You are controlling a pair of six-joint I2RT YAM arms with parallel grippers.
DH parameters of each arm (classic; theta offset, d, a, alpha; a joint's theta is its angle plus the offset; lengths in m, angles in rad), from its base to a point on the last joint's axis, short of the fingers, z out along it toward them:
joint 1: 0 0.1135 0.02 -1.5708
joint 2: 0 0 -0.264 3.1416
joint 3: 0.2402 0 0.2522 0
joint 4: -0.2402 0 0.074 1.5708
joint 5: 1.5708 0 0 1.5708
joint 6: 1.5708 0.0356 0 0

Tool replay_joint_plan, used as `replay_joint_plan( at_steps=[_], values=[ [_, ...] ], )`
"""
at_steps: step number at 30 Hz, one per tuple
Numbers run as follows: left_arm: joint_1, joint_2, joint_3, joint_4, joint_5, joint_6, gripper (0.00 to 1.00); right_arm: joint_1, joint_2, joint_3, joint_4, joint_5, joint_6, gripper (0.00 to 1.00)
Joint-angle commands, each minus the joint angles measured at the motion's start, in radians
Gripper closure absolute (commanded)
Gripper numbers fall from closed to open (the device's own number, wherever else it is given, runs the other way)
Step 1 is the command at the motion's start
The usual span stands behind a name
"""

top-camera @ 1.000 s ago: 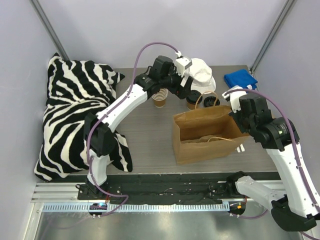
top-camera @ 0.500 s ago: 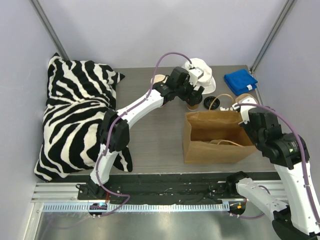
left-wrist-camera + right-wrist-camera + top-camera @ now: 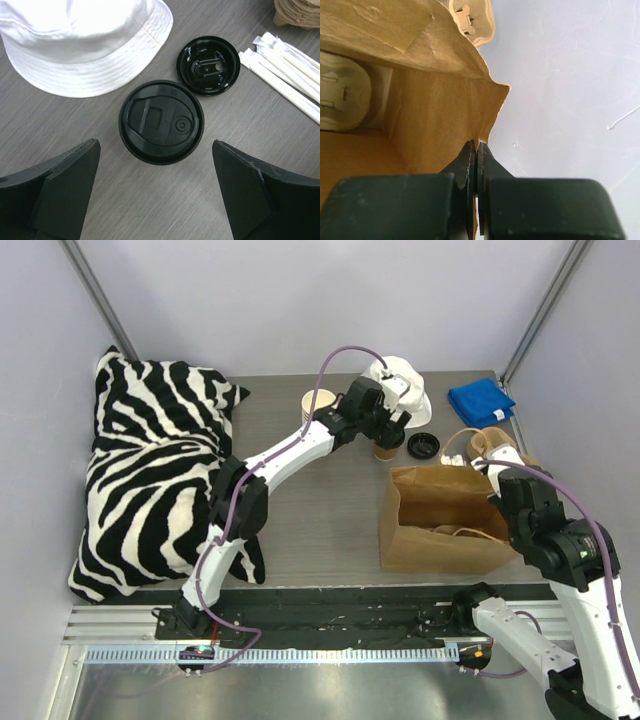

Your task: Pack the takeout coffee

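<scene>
**Coffee sits under my left hand**

From above I see the takeout coffee point(image 3: 161, 121) as a round black lid, upright on the grey surface point(image 3: 50, 120) between white hat point(image 3: 80, 40) and loose lid point(image 3: 208, 65). My left hand point(image 3: 155, 165) is spread wide around it, and my right hand point(image 3: 476, 150) pinches the paper bag point(image 3: 435, 105) rim

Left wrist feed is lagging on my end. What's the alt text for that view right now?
The takeout coffee, seen from above by its black lid, sits between the fingers of the open left pincer, which flank it with a gap on each side. A white hat lies beyond it, with a loose black lid and wrapped straws to the right.
</scene>
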Motion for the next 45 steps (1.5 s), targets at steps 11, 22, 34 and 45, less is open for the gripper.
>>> replay_joint_plan(
  at_steps=[11,22,34,45],
  values=[
    [-0.001,0.100,0.090,0.105,0.002,0.075,0.00,-0.003,0.072,0.022,-0.086,0.011,-0.020,0.99],
    [-0.003,0.137,0.078,0.122,0.002,0.098,0.00,-0.004,0.112,0.045,-0.070,-0.004,-0.021,0.99],
    [0.014,0.076,0.022,0.171,0.039,0.071,0.28,-0.004,0.131,0.061,-0.062,-0.009,-0.020,0.99],
    [0.033,0.007,0.032,0.133,0.125,0.052,0.48,-0.003,0.151,0.084,-0.050,-0.016,-0.028,0.99]
  ],
)
